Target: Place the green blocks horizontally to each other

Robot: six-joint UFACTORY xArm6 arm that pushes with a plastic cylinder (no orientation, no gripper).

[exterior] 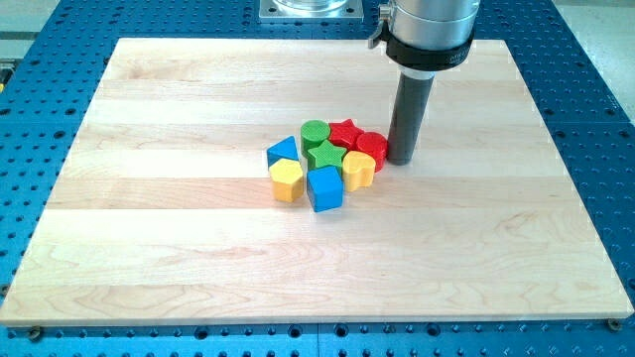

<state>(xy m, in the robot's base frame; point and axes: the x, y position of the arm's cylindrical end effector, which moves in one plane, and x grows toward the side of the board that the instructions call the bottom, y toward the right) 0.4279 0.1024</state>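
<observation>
A green round block (315, 132) and a green star block (324, 155) sit in a tight cluster near the board's middle, the round one just above and left of the star. My tip (401, 159) rests on the board at the cluster's right edge, touching or almost touching the red round block (372, 147). A red star block (344, 132) lies between the green round block and the red round block.
A yellow heart block (358, 170), a blue cube (324, 187), a yellow hexagon block (287, 179) and a blue triangular block (283, 152) fill the cluster's lower and left sides. The wooden board (149, 248) lies on a blue perforated table.
</observation>
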